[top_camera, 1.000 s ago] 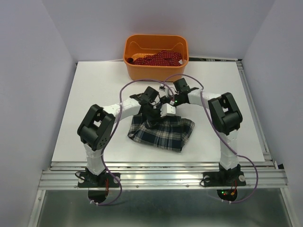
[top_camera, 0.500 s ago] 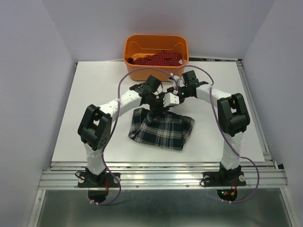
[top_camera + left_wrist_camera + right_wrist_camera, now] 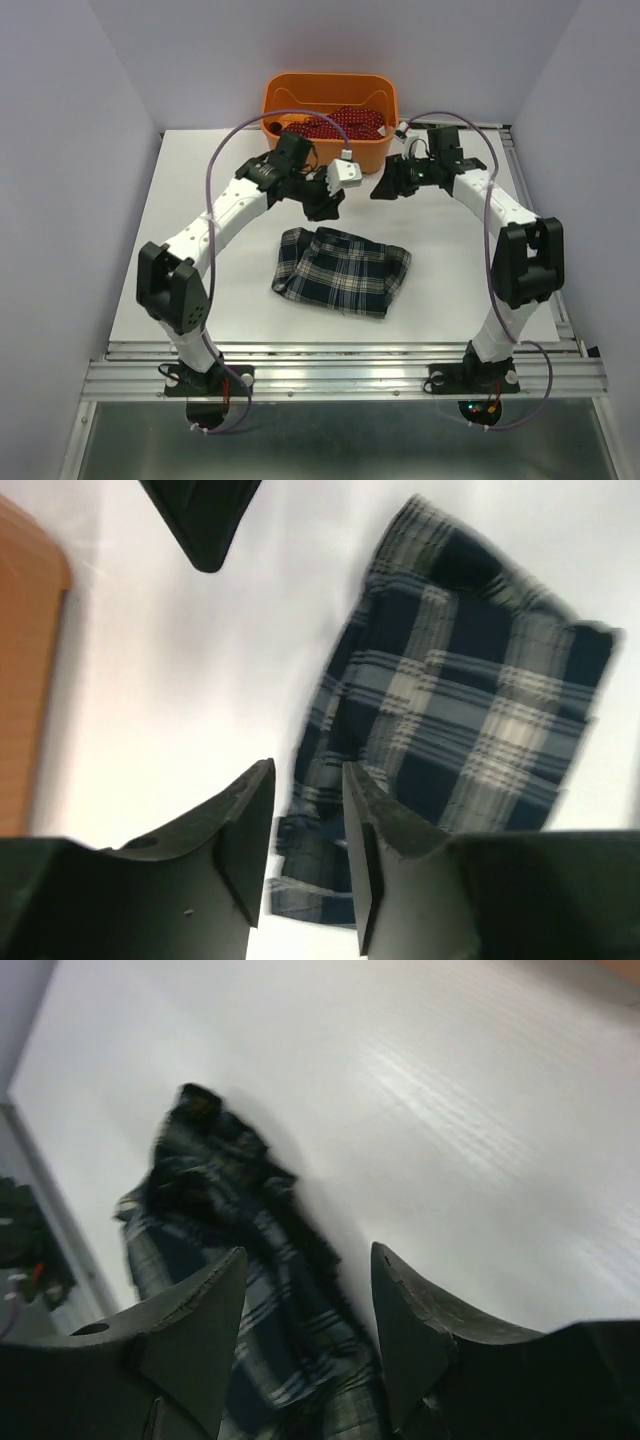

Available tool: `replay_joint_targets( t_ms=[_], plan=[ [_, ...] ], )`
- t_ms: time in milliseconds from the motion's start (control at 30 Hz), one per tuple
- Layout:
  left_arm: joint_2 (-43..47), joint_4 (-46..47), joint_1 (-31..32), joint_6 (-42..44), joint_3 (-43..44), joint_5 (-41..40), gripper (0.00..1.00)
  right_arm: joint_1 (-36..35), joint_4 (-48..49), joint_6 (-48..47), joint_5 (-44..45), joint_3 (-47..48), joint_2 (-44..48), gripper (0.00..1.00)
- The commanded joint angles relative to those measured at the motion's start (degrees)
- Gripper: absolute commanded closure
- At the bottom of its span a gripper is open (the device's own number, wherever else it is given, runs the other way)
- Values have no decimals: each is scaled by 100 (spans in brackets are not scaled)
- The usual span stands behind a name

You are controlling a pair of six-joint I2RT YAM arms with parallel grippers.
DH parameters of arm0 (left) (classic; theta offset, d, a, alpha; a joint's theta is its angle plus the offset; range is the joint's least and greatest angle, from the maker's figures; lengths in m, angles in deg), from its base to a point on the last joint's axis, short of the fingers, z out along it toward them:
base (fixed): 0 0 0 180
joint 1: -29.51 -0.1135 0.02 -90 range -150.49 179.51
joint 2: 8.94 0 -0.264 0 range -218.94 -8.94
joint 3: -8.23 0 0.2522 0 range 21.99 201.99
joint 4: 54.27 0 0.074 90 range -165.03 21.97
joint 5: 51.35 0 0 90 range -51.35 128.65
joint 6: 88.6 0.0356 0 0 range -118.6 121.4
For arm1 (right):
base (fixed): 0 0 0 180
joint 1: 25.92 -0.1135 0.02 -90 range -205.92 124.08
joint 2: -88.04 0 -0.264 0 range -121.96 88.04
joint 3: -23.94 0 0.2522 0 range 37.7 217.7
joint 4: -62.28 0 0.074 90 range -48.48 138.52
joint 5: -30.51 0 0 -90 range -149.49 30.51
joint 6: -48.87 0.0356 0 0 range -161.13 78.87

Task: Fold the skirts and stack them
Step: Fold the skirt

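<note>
Top external view. The tartan skirt (image 3: 342, 270) lies in a compact, roughly rectangular heap on the white bench (image 3: 200, 200), about midway between the two arm bases and nearer to them than to the far edge. The red skirt (image 3: 335, 123) sits crumpled inside the orange tub (image 3: 325, 78), which stands at the far edge of the bench. The left arm (image 3: 235, 205) reaches in from the left and the right arm (image 3: 500, 205) from the right. Both sets of jaws hang above bare bench between the tub and the tartan skirt, near each other but apart. Neither touches cloth.

Left wrist view. The left jaws are parted by a narrow gap, with nothing between the fingers (image 3: 240, 840). Below them lie the tartan skirt (image 3: 460, 700), partly hidden by the fingers, and bare bench (image 3: 180, 680). A corner of the orange tub (image 3: 25, 660) shows at the left edge. A black pointed part (image 3: 205, 510) enters from the top edge, probably a finger of the right jaws.

Right wrist view. The picture is blurred. The right jaws stand about half open and hold nothing; the fingers (image 3: 200, 1330) frame the tartan skirt (image 3: 230, 1250) lying on the bench (image 3: 450, 1110) beyond them.
</note>
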Motion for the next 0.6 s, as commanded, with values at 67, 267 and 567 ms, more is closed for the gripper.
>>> replay_joint_targets(
  t_ms=[67, 267, 567],
  plan=[
    [1193, 1242, -503, -2740, -2484, 2145, 69, -91, 987, 2014, -1798, -1427, 1435, 43],
    [1001, 3589, -671, -4546, -3536, 2357, 73, -617, 2378, 3186, -2019, -2913, 1745, 42],
    [-589, 6077, -1207, -6725, -3747, 1997, 72, -723, 2854, 2740, -1334, -3153, 585, 39]
  ],
)
